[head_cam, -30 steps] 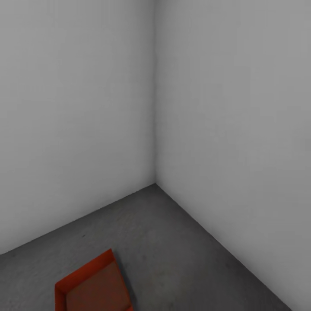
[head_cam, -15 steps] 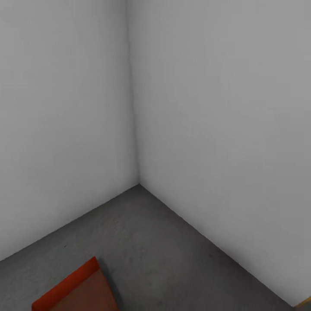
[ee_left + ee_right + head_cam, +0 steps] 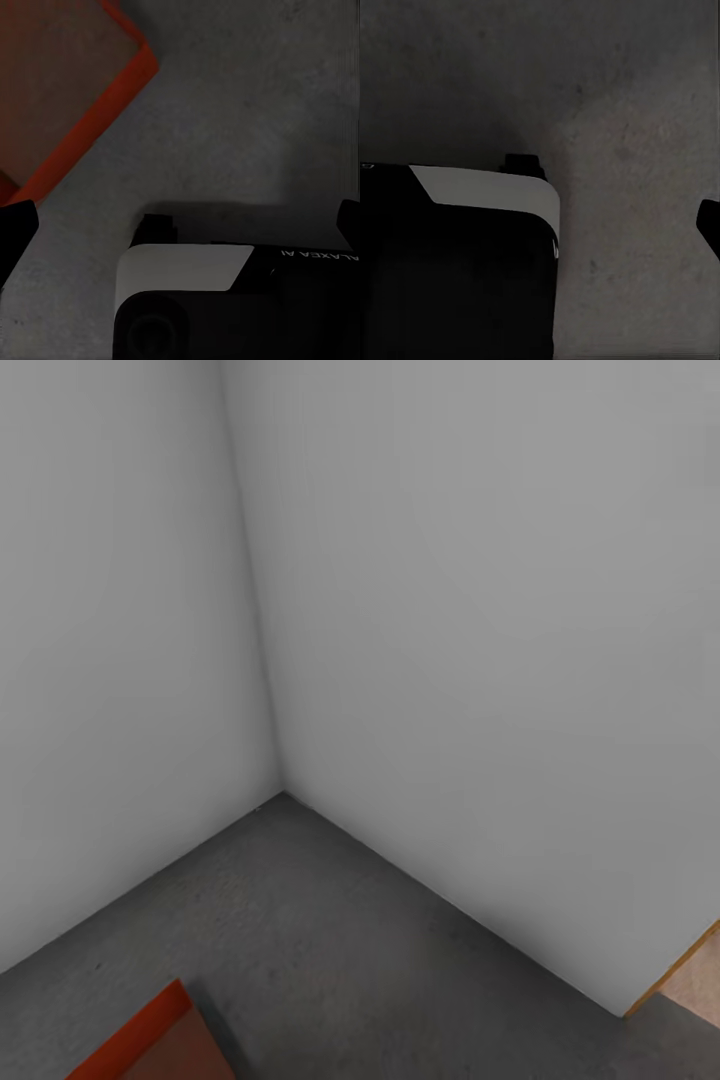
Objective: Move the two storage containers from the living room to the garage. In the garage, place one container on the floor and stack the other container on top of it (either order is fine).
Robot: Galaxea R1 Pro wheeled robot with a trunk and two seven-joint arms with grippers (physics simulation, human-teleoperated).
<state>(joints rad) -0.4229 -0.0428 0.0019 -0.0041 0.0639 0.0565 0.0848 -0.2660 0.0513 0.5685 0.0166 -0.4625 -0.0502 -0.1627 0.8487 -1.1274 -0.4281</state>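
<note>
Shift since a second ago: whole head view has swung right; the wall corner and the orange-red box slid toward the picture's left, and a wood-edged opening has come in at lower right. That reads as the camera turning, not the box moving.
Walls: two plain white-grey planes meeting in a straight corner seam, smooth and matte, bare of fittings.
Floor: dark grey concrete, rough and mottled, matte; this fits the garage, so the drop-off room is judged reached.
Robot base: white and black rounded housing with lettering, seen under the left wrist and again under the right, both wrists hanging low beside it, likely tucked for driving.
Storage container: orange-red, rectangular, thin straight walls, open top; it lies flat on the concrete near the base, its corner also at the head view's lower left. Set on the ground, it probably serves as the bottom of the stack.
Second container: I cannot place it from these pictures.
Doorway edge: honey-coloured wood strip with paler flooring beyond, probably the way back out.
Left gripper: dark fingertips at opposite picture edges, spread wide, nothing between them.
Right gripper: one dark fingertip at the edge; spread or closed, I cannot tell.
</note>
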